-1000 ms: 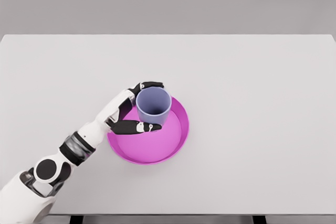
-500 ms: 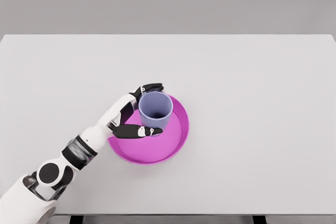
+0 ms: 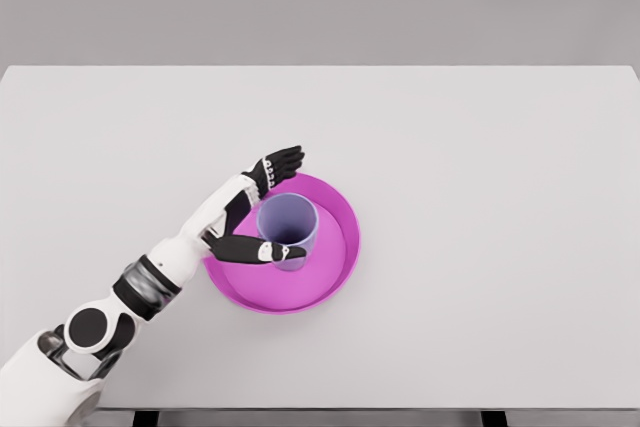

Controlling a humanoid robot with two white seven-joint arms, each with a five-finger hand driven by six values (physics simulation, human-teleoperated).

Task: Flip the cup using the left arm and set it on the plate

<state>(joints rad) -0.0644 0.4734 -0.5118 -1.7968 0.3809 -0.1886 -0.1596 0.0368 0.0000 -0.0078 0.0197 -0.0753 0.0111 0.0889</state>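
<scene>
Cup sat upright in my pink plate; left hand fingers were spread apart, gripping nothing.

Single head view, set high and angled steeply down onto the table, taking in its full width. The far edge lies well beyond the fingers; the near edge below them.

cup upright in plate, table ctr
</scene>
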